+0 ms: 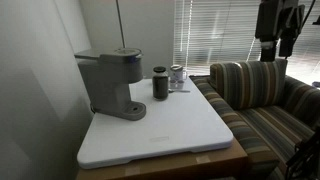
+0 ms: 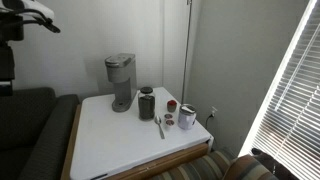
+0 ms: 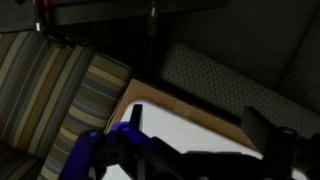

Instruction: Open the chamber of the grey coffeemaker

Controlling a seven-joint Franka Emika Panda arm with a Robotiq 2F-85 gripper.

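The grey coffeemaker (image 1: 108,82) stands at the back of the white tabletop (image 1: 170,125), near the wall, and shows in both exterior views (image 2: 120,84). Its chamber lid (image 1: 104,57) lies flat and shut on the overhanging head (image 2: 120,62). My arm (image 1: 276,32) hangs high over the sofa, far from the machine (image 2: 18,18). In the wrist view my gripper (image 3: 197,113) is open and empty. Its two dark fingers frame a corner of the tabletop far below. The coffeemaker is out of the wrist view.
A dark cylindrical canister (image 1: 160,83) stands beside the coffeemaker, with a small jar (image 1: 177,75) behind it. A spoon (image 2: 160,127) and coffee pods lie near a white cup (image 2: 187,117). A striped sofa (image 1: 262,98) adjoins the table. Window blinds (image 1: 215,30) hang behind.
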